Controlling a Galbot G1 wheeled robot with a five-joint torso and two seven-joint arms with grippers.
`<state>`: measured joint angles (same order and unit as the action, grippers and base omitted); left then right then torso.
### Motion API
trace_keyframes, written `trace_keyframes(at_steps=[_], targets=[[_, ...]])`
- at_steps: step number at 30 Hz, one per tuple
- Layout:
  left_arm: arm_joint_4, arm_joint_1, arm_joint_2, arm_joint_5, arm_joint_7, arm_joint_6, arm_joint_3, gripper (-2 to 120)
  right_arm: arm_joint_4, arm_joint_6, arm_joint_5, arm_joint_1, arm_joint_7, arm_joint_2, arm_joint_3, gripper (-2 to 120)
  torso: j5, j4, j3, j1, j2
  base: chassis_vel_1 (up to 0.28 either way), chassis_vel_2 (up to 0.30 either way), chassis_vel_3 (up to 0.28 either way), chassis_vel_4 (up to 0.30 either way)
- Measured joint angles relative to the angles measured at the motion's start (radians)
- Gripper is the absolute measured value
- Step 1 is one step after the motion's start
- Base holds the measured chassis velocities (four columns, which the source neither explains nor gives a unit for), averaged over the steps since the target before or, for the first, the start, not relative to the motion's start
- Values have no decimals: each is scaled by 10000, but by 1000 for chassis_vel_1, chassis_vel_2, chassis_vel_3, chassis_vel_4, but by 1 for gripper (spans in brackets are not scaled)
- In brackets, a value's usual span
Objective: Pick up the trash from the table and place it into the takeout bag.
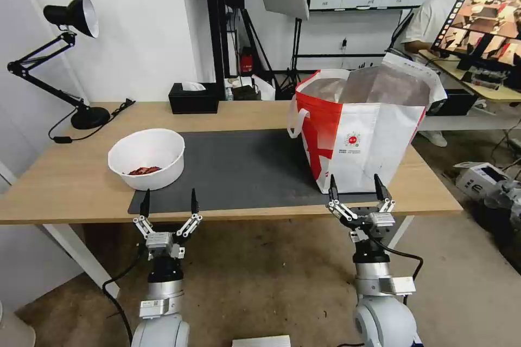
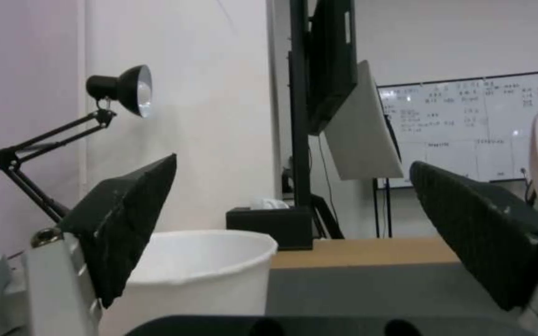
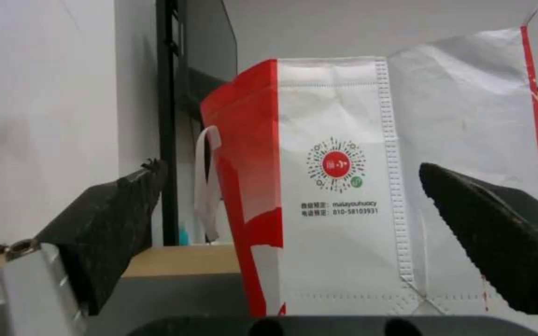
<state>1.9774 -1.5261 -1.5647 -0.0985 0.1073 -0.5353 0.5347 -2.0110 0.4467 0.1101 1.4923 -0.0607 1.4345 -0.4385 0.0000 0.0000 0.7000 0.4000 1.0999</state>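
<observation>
A white round plastic bowl with reddish scraps in its bottom sits on the long light-wood tabletop, overlapping the left edge of the large dark grey rectangular mat, just beyond the spread jaws of the left gripper and a little to their outer side. The table is the largest thing here, and on its right end stands the boxy white-and-red woven takeout bag, mouth open on a silver foil lining, a white loop handle hanging on its red side and a small round logo on its white face. The bag rises directly ahead of the right gripper, whose jaws are likewise spread wide and hold nothing; in the right wrist view the bag shows between the two dark fingers, apart from both. In the left wrist view the bowl sits just past one finger, not touching it. Both grippers hover at the table's near edge. Farther back stand a black tissue box and a black desk lamp.
</observation>
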Motion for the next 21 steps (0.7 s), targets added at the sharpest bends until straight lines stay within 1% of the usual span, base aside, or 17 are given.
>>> trace_keyframes(at_steps=[1,3,4,7,8,9,10,11,12,15,16,20,21], targets=[[21,66,47,53,6,76,24,100,2,0,0,-1,1,-2,-1,100,0,1,0,0,0,0,0,0,0],[49,487,349,283,22,375,200,100,19,-3,0,-11,2,-11,-6,100,-1,0,0,1,0,0,0,0,0],[49,487,349,283,22,375,200,100,19,-3,0,-11,2,-11,-6,100,-1,0,0,1,0,0,0,0,0],[89,1129,829,797,114,1060,429,100,42,-10,0,-35,3,-35,-12,100,0,0,0,0,0,0,0,0,0],[89,1129,829,797,114,1060,429,100,42,-10,0,-35,3,-35,-12,100,0,0,0,0,0,0,0,0,0],[89,1318,971,918,182,1264,469,100,49,-12,0,-37,3,-40,-13,100,-1,0,0,0,0,0,0,0,0],[86,1509,1115,1047,258,1481,492,100,56,-15,0,-38,3,-42,-14,100,-1,0,0,0,0,0,0,0,0],[82,1745,1329,1282,372,1849,505,100,70,-19,0,-37,3,-45,-16,100,-1,-1,0,1,0,0,0,0,0],[82,1745,1329,1282,372,1849,505,100,70,-19,0,-37,3,-45,-16,100,-1,-1,0,1,0,0,0,0,0],[123,2202,1794,1920,670,2822,487,100,99,-25,-14,-29,3,-48,-26,100,-2,0,0,1,0,0,0,0,0],[123,2202,1794,1920,670,2822,487,100,99,-25,-14,-29,3,-48,-26,100,-2,0,0,1,0,0,0,0,0],[156,2887,2357,2436,1119,4395,514,100,137,-34,-22,-38,3,-50,-46,100,-2,0,1,1,0,0,0,0,0],[156,2887,2357,2436,1119,4395,514,100,137,-34,-22,-38,3,-50,-46,100,-2,0,1,1,0,0,0,0,0]])
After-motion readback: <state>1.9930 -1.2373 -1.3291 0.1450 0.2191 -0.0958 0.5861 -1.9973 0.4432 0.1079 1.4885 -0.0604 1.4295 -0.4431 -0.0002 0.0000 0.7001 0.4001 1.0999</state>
